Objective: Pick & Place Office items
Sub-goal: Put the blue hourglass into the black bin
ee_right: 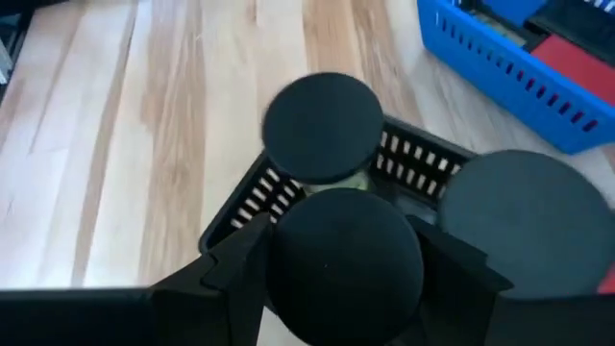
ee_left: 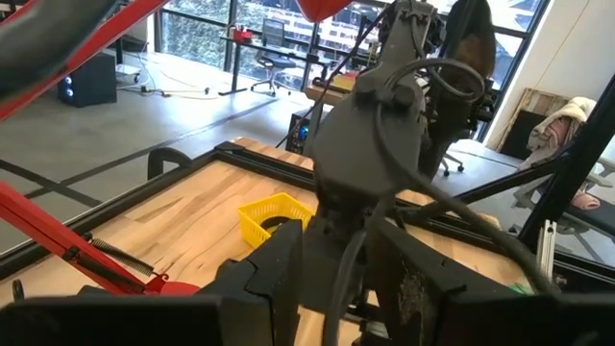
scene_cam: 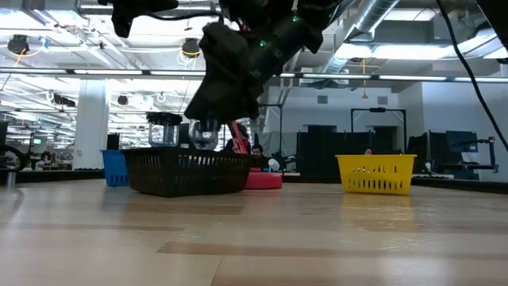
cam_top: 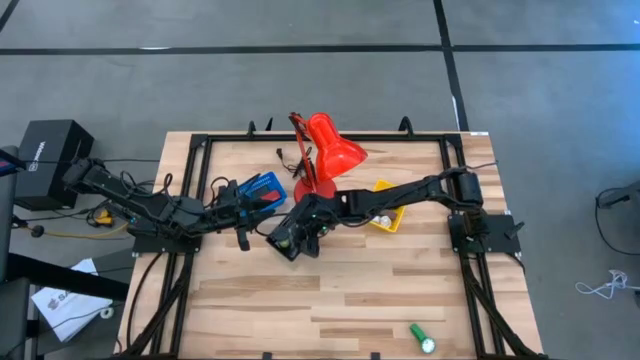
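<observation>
My worktop (cam_top: pixel 330 290) is pale wood plank, smooth with a satin sheen, edged by a black metal frame (cam_top: pixel 200 150). The black discs (ee_right: pixel 322 125) look matt and smooth, probably plastic (no glare on any of them). The black tray (ee_right: pixel 413 159), blue tray (ee_right: pixel 509 77) and yellow tray (scene_cam: pixel 375 175) are slotted plastic mesh. The lamp (cam_top: pixel 330 150) has a glossy red shade. The right claw (ee_right: pixel 341 259) reads as matt black plastic. The green cylinder (cam_top: pixel 421 337) appears glossy.
</observation>
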